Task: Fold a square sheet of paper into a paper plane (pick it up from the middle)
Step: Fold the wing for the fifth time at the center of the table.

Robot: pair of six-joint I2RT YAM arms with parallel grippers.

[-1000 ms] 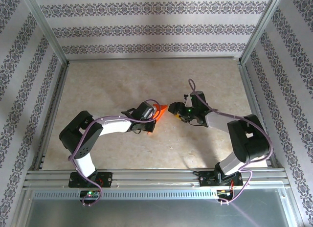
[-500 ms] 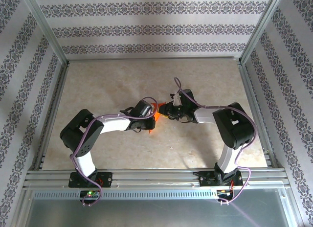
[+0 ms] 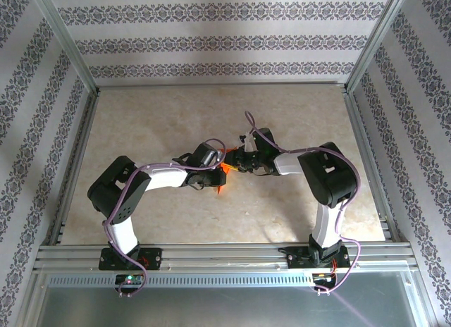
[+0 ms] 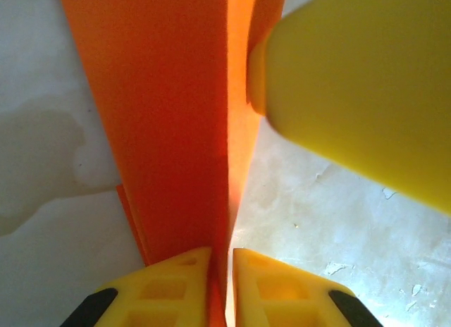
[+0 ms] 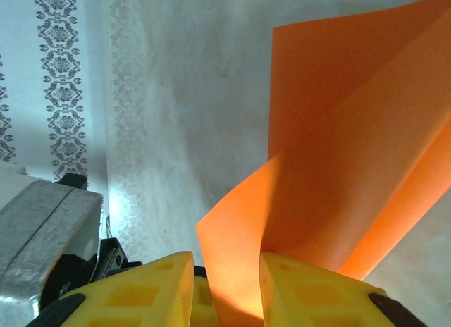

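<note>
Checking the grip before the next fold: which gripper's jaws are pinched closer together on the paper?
The left gripper: its jaws nearly meet on the folded paper. On the right gripper the jaws stand wider, around a paper curl.

From above, the folded orange paper [image 3: 222, 176] is mostly hidden between the left gripper [image 3: 217, 168] and right gripper [image 3: 232, 165], its creases too small to tell. In the left wrist view a blurred yellow finger [image 4: 359, 87] runs off the picture's right edge.
</note>
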